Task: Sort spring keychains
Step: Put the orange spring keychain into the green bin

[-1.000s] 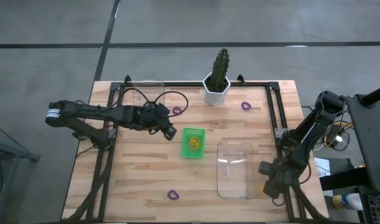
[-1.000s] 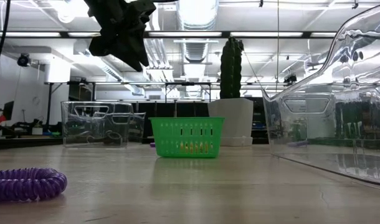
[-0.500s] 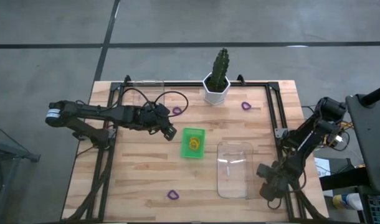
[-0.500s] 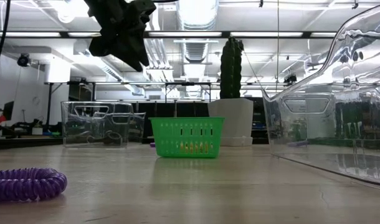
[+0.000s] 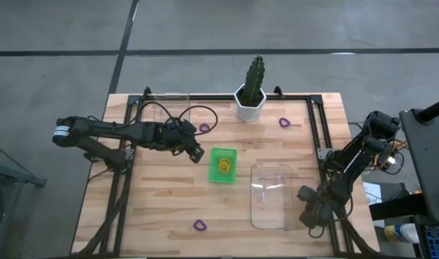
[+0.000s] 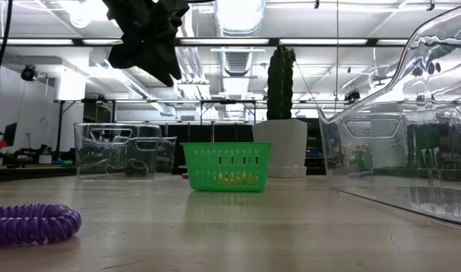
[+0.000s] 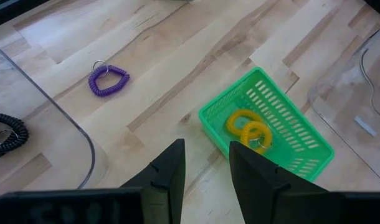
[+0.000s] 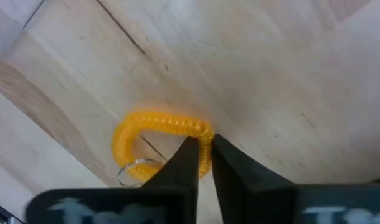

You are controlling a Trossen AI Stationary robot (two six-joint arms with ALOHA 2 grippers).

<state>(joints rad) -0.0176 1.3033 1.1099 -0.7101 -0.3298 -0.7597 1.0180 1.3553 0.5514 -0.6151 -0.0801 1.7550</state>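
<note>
movement over the last second is belonging almost wholly to the right arm: its right gripper [image 8: 202, 163], sitting down at the near right edge of the table [image 5: 162, 208] just beside the nearer clear tray [image 5: 270, 196], is shifting slightly between the high views, first drawing back and now nudging forward again. its fingers [image 8: 185, 163] are closing to a narrow gap around one side of an orange keychain [image 8: 162, 140], whose coil is passing between the tips while the rest of the loop and its metal ring are lying on the wood just ahead of them, so it appears to be pinching that keychain, though whether it is lifting yet is not clear. the left gripper [image 7: 205, 177] is keeping its place in the air, jaws slightly spread and holding nothing, with the green tray [image 7: 305, 140] and two orange keychains [image 7: 248, 129] inside it just ahead, a purple keychain [image 7: 108, 80] farther ahead and to the side, and a black one [image 7: 6, 134] behind a clear tray wall. judging from this, sorting is partly done: another orange piece is probably being taken, while purple keychains [image 5: 199, 226] are lying loose, well apart from either gripper.
</note>
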